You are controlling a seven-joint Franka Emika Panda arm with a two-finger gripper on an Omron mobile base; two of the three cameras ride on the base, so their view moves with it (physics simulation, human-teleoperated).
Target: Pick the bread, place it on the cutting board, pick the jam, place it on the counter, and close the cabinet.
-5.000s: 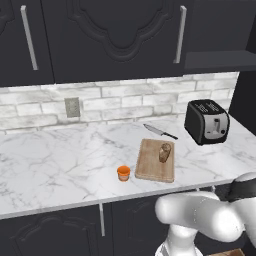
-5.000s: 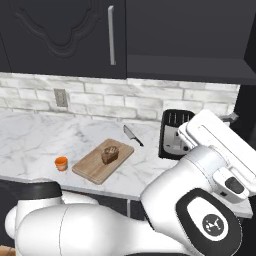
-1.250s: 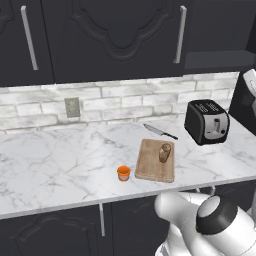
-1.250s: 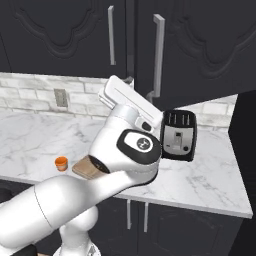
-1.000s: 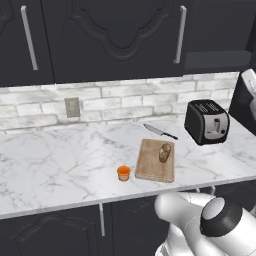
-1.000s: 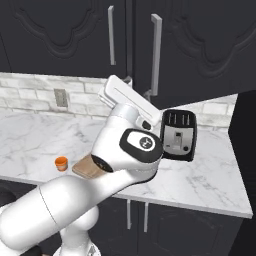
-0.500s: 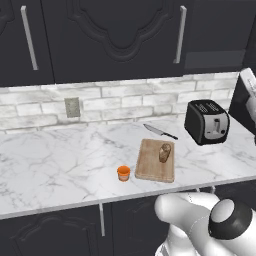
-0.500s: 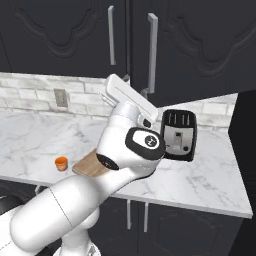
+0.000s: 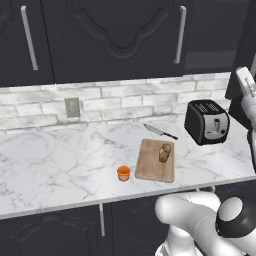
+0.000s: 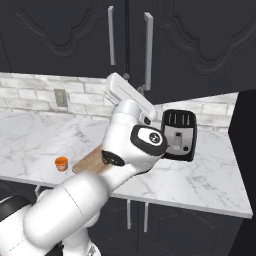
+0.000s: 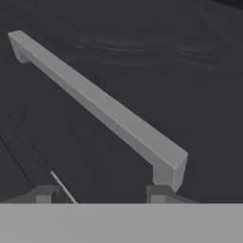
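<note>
The cabinet [image 10: 190,45] is seen above the counter [image 9: 60,165], its silver bar handle [image 11: 99,107] running upright on the door in the right base view and slantwise across the hand view. The bread [image 9: 165,152] stands upright on the cutting board [image 9: 150,170], whose long axis runs from the counter edge toward the wall. The jam [image 9: 123,173] rests on the counter just beside the board's left edge. A knife [image 9: 159,131] lies behind the board and a toaster [image 9: 206,121] stands to the right. The arm is raised with the gripper [image 11: 102,192] at the handle's lower end; its fingertips [image 11: 159,192] stand apart, with nothing seen held between them.
</note>
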